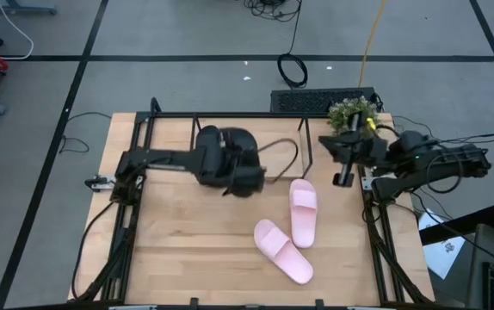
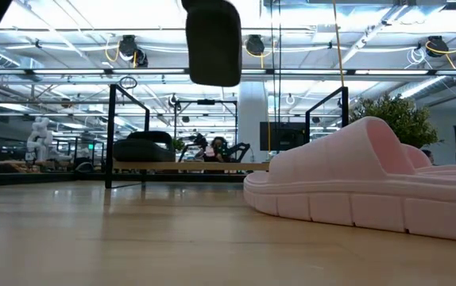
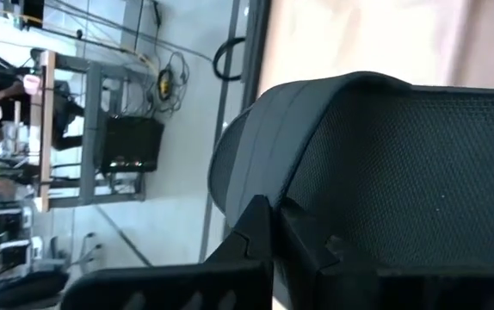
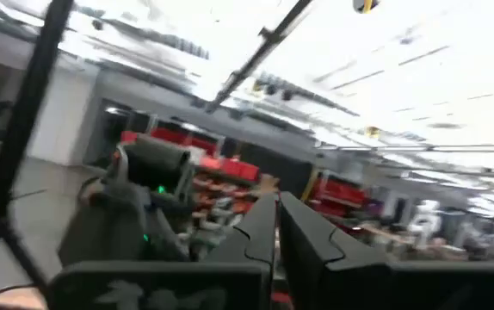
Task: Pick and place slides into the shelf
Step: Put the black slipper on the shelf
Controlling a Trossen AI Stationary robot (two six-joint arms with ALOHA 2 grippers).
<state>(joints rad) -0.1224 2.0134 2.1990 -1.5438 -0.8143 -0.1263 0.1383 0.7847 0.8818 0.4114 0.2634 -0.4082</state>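
My left gripper (image 1: 240, 176) is over the middle of the table, just in front of the shelf, shut on a black slide (image 1: 234, 142). That slide shows high above the table in the low view (image 2: 212, 44) and fills the left wrist view (image 3: 385, 164). The other black slide (image 2: 144, 147) rests on the left part of the shelf's wood base (image 2: 196, 167). The shelf's thin black rods (image 1: 303, 146) stand at the table's far side. Two pink slides (image 1: 303, 211) (image 1: 283, 250) lie soles down on the table, right of centre. My right gripper (image 1: 343, 178) is shut and empty at the right edge. My left gripper holds the black slide by its rim at one end (image 3: 268, 185), beside the dotted footbed (image 3: 402, 172); a finger (image 3: 251, 237) lies against that rim. The slide is lifted clear of the table, one end (image 2: 212, 79) pointing down. My wrist hides the contact from above.
A small green plant (image 1: 355, 110) and a black keyboard (image 1: 320, 101) sit just past the table's far right corner. The larger black frame (image 1: 131, 224) edges the table on both sides. Bare wood lies at the table's near left.
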